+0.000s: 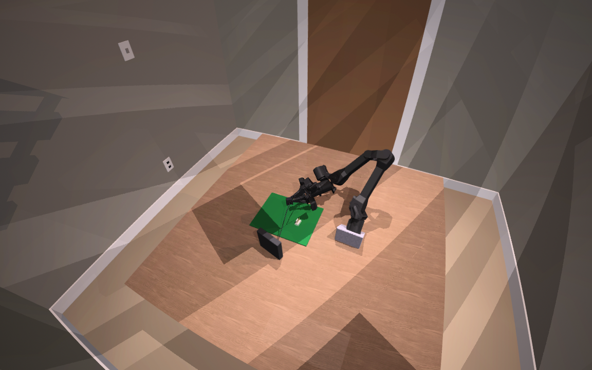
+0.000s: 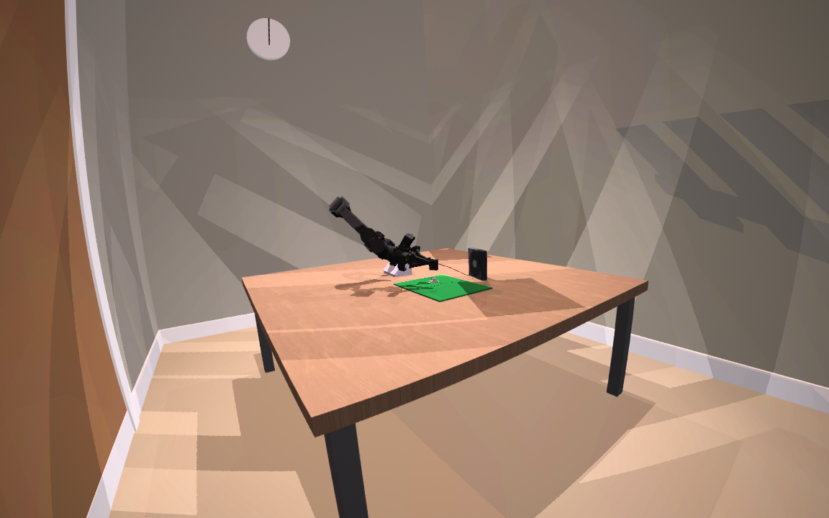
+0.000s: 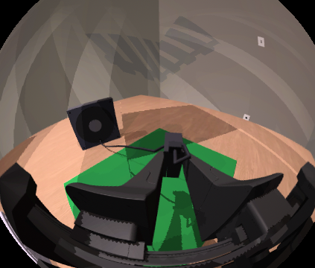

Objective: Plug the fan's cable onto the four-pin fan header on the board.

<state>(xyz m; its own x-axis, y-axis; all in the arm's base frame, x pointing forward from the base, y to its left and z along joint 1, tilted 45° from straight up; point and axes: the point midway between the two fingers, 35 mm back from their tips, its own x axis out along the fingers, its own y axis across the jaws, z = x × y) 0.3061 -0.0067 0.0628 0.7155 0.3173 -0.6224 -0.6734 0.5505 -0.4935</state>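
Note:
My gripper [image 1: 292, 200] [image 2: 429, 262] [image 3: 172, 155] is shut on the fan cable's dark plug [image 1: 288, 201] [image 2: 433, 265] [image 3: 173, 140], which sticks out past the fingertips. It holds the plug in the air over the far part of the green board [image 1: 312, 221] [image 2: 443, 294] [image 3: 101, 175]. The small whitish header [image 1: 298, 222] [image 2: 433, 280] stands on the board, apart from the plug and nearer the arm's base side; I cannot make it out in the wrist view. The thin black cable [image 3: 135, 148] runs from the plug to the fan. The header's pins are too small to tell.
The black square fan [image 1: 269, 243] [image 2: 477, 264] [image 3: 94, 126] stands upright beside the board's edge. The arm's pale base block [image 1: 349, 237] [image 2: 398, 270] stands on the wooden table [image 1: 335, 276] [image 2: 340, 360] on the board's other side. The cable spans the air above the board.

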